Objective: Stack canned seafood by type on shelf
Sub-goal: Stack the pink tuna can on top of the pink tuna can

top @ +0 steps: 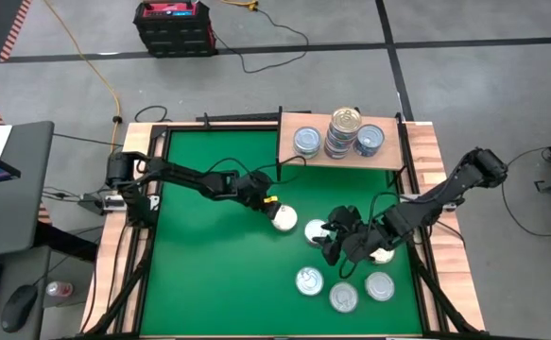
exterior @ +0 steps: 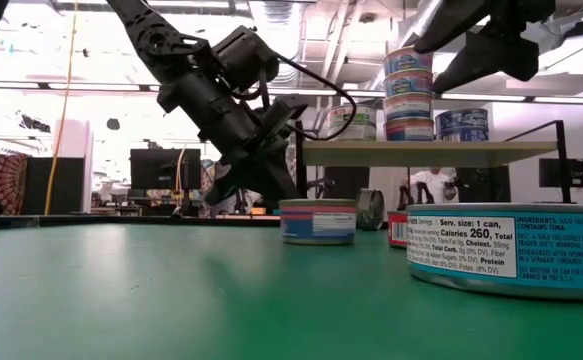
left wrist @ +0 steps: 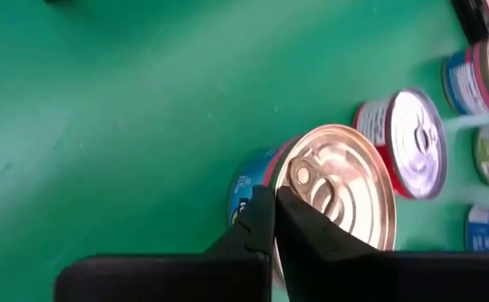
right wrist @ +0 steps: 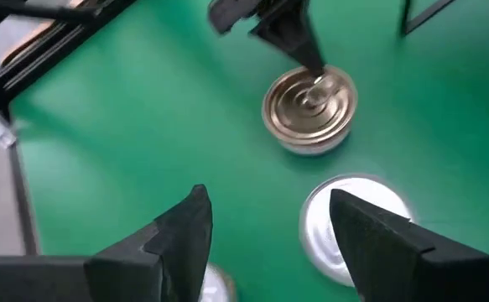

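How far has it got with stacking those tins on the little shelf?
Partly done: the shelf already carries a tall stack of tins with single tins on either side. In hand: the left gripper has its fingers shut at the pull tab of a gold-lidded tin on the green table. Left: about six more tins on the table, where the right gripper hovers open.

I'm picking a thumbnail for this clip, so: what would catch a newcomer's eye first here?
Probably the left gripper, shut, with its fingertips on the pull-tab lid of a gold-lidded can at mid-table. Next, the tall stack of cans on the small wooden shelf at the table's far edge. The right gripper hangs open above the loose tins near a silver-lidded can.
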Motion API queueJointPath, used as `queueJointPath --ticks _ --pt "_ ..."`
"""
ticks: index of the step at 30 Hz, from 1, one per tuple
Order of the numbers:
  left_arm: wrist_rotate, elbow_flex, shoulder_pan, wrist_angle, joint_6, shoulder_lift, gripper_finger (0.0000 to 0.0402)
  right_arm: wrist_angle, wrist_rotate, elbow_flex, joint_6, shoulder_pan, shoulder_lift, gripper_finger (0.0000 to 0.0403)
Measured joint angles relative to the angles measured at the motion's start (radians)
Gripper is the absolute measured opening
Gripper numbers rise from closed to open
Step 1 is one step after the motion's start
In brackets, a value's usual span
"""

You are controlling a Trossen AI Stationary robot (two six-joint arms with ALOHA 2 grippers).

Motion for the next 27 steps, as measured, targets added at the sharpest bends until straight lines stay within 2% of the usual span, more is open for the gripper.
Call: queueJointPath --ticks 6,15,22,24,27 --pt "0.025 0.002 0.0 -0.104 0.036 -0.003 0.0001 0.025 -0.099 0.0 -0.034 -0.028 0.0 0.0264" --pt "-0.094 -0.011 0.008 -0.349 0.15 -0.088 0.0001 0.034 -0.102 0.0 -0.058 -0.065 0.003 0.0264" --pt "-0.094 -0.006 0.01 -0.489 0.247 -0.226 0.0001 0.07 -0.103 -0.001 -0.105 -0.102 0.003 0.0264" --pt "-0.131 0.01 0.004 -0.569 0.245 -0.289 0.0 0.072 -0.103 -0.001 -0.105 -0.105 0.003 0.0264" --pt "-0.239 0.019 -0.02 -0.677 0.193 -0.375 0.0008 0.076 -0.103 -0.001 -0.105 -0.106 0.003 0.0264"
